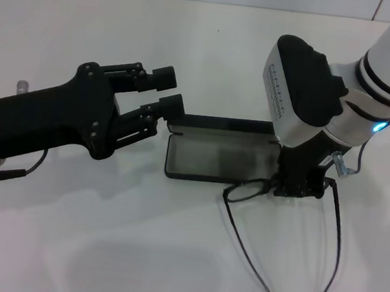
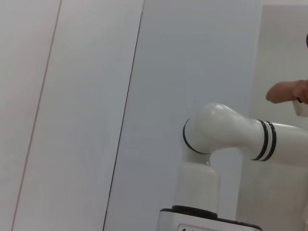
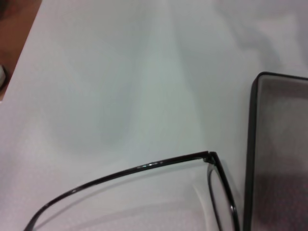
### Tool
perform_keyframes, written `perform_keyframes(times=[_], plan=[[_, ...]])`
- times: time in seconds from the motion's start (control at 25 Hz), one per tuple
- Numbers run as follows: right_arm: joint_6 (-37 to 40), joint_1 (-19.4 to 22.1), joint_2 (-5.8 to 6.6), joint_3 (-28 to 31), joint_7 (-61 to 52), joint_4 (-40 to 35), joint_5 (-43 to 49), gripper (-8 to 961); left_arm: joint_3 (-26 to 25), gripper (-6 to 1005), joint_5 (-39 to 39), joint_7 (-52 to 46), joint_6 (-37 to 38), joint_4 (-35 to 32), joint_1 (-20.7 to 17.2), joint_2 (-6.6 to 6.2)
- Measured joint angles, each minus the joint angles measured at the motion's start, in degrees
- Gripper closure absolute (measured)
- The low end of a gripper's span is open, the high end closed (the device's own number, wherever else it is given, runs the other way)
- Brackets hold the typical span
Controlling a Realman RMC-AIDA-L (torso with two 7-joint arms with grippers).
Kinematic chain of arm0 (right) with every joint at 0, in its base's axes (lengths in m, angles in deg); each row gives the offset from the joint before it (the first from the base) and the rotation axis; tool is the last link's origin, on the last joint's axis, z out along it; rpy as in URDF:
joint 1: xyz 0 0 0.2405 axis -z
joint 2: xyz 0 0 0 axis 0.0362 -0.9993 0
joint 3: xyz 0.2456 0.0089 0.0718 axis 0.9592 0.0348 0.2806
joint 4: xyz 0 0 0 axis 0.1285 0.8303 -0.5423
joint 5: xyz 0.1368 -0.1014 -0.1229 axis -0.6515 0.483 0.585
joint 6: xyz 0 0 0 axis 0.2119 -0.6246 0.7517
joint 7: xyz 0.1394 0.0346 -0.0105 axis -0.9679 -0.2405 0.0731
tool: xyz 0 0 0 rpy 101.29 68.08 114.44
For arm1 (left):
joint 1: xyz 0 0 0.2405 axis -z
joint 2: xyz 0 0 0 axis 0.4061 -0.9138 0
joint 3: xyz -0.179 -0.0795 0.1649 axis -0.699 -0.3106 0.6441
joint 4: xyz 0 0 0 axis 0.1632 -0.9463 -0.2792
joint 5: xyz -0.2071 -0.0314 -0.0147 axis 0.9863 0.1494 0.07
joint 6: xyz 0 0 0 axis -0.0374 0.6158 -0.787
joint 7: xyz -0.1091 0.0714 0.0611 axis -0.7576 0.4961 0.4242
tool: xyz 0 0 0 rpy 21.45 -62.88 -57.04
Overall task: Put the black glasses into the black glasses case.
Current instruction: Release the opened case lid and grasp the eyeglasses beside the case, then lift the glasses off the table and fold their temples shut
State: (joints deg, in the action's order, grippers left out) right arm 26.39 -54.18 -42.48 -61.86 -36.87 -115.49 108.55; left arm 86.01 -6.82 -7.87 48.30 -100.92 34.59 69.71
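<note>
The black glasses case [image 1: 215,156] lies open mid-table with its grey lining up and nothing in it; one corner of it shows in the right wrist view [image 3: 281,144]. The black glasses [image 1: 249,191] rest on the table against the case's near right edge, both temple arms unfolded and reaching toward me. One temple and a lens rim [image 3: 144,166] show in the right wrist view. My right gripper [image 1: 301,187] points down over the middle of the frame and hides the right lens. My left gripper [image 1: 167,91] hovers open just left of the case, holding nothing.
White tabletop [image 1: 102,247] all round, with a wall at the back. The left wrist view shows only the wall, a white arm segment [image 2: 226,134] and a person's hand [image 2: 286,91] at the edge.
</note>
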Motion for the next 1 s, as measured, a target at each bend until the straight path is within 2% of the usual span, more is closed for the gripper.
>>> perform_keyframes(times=[0.32, 0.56, 0.72, 0.88, 1.0], plan=[[0.77, 1.71, 0.0, -0.34, 0.07, -2.27, -1.31, 825, 0.0, 714, -0.08, 0.0, 0.01, 0.11, -0.21, -0.04], [4.39, 6.78, 0.01, 1.39, -1.79, -10.79, -3.05, 855, -1.42, 733, -0.14, 0.12, 2.99, 0.12, -0.67, -0.54], [7.92, 13.95, 0.16, 7.5, -2.58, -19.57, -9.0, 855, -4.74, 746, 0.02, 0.68, 8.35, 0.7, -0.48, -0.3], [9.9, 22.64, 0.36, 16.17, -0.29, -25.89, -21.14, 855, -4.83, 759, 1.01, 0.84, 11.77, 0.61, 0.04, -0.05], [9.65, 28.64, 0.25, 20.81, 5.19, -26.83, -31.92, 855, -4.45, 768, 1.2, 1.29, 13.23, 0.75, 1.05, 0.07]])
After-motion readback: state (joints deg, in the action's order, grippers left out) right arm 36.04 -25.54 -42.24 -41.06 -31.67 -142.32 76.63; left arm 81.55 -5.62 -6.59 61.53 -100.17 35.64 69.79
